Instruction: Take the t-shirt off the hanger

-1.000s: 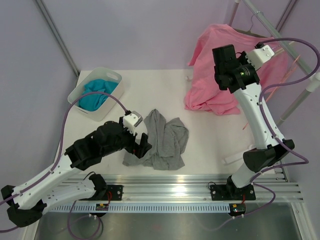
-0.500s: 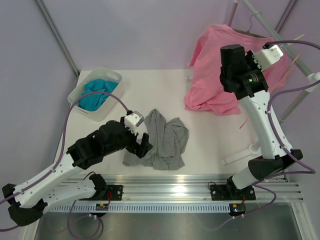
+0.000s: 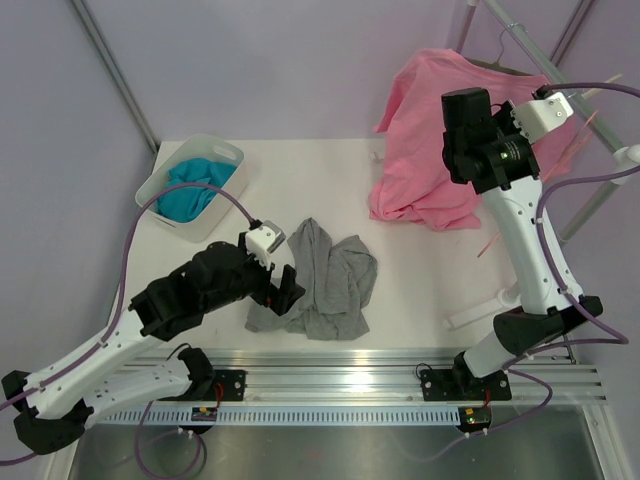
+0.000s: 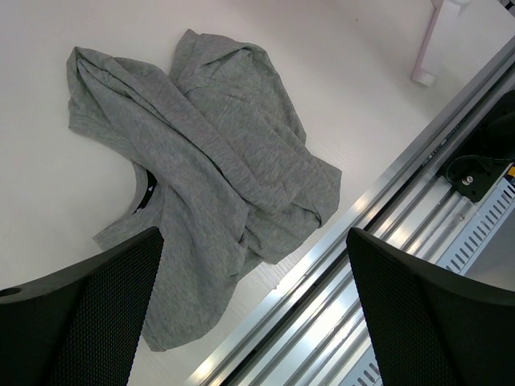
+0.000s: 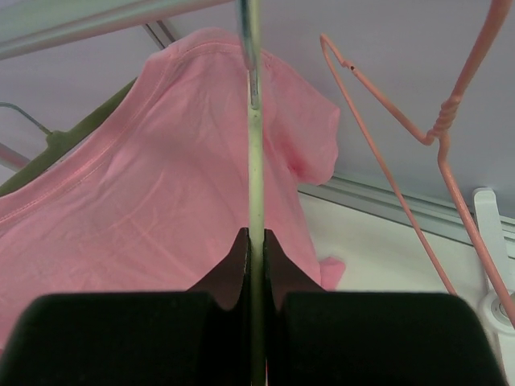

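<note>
The grey t-shirt (image 3: 325, 275) lies crumpled on the white table (image 3: 430, 270) near its front edge, off the hanger and well apart from it. In the left wrist view it is bunched in long folds, with the dark-lined neck opening on its left side.

The left claw (image 3: 285, 288) hovers well above the table at the shirt's left edge. Its 2 fingers are spread wide and there is nothing between them.

The right arm is raised high at the far right of the table. The right claw (image 5: 255, 240) is pinched shut on the hanger (image 5: 255, 177), which shows edge-on as a thin pale strip rising straight up from the fingers. At its top the strip turns to grey metal and reaches the rail (image 5: 96, 20). Whether the hook sits over the rail cannot be told.

Behind it, a pink t-shirt (image 5: 161, 193) hangs on a dark hanger (image 5: 72, 133), and a thin pink wire hanger (image 5: 447, 153) dangles to the right.

A white basket (image 3: 228, 152) at the table's far left holds a teal cloth (image 3: 190, 192)
</note>
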